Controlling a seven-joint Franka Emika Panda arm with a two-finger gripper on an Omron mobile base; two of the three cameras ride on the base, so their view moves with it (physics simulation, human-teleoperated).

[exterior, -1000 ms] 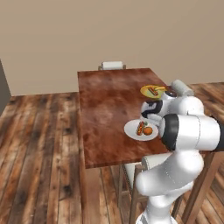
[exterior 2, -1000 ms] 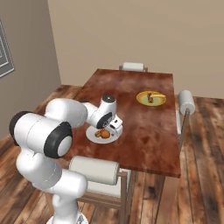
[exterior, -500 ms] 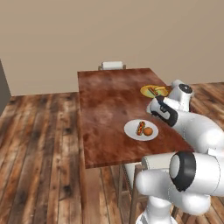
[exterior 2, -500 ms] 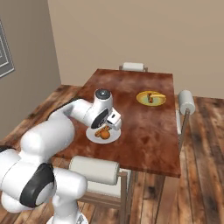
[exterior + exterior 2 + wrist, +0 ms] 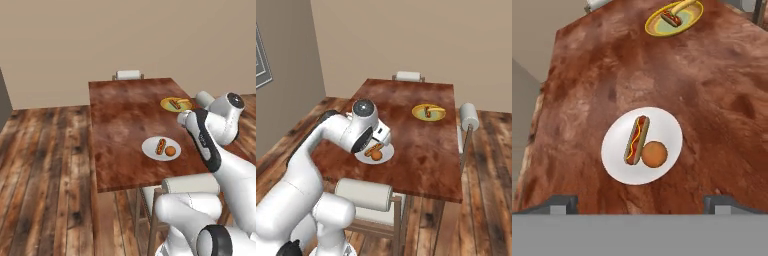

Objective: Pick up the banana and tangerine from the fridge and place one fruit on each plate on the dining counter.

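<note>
The small smooth orange tangerine (image 5: 655,154) rests on the round white plate (image 5: 669,130), touching a hot dog (image 5: 636,140). Light, firm, prone to rolling; grip across its middle. Jaws spread wide, empty.

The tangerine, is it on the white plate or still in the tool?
On the plate. The tangerine rests on the white plate beside a hot dog, with the tool open above it.

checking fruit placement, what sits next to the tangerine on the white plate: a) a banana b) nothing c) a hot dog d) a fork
c, the hand view shows the tangerine resting on the white plate beside a hot dog with a yellow stripe.
</note>
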